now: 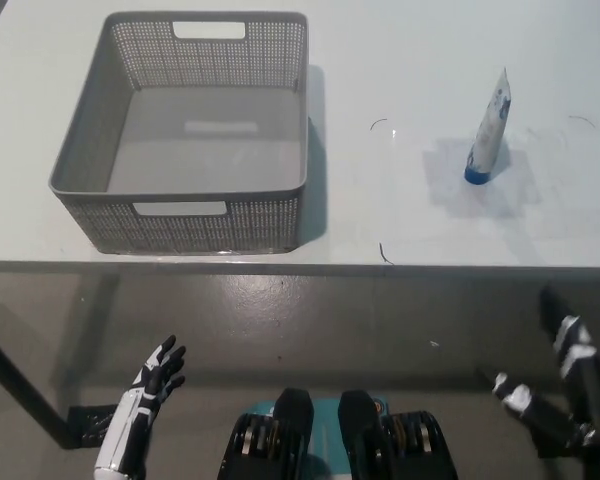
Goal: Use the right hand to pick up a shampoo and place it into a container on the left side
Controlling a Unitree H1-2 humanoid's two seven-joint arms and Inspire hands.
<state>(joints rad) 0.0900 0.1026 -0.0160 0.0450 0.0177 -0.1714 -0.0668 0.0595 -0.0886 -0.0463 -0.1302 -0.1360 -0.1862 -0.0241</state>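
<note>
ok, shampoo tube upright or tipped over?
Upright. The shampoo tube stands on its blue cap on the table, crimped end up, leaning slightly. It is outside the basket.

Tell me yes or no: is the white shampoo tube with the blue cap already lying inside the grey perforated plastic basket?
No. The white shampoo tube with the blue cap stands upright on its cap on the white table, apart from the empty grey perforated plastic basket.

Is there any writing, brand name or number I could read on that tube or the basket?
Shampoo tube: blue and grey print on its white body, too small and blurred to read.
Grey basket: no text or label visible.
White table: no text, only a few thin dark marks.
</note>
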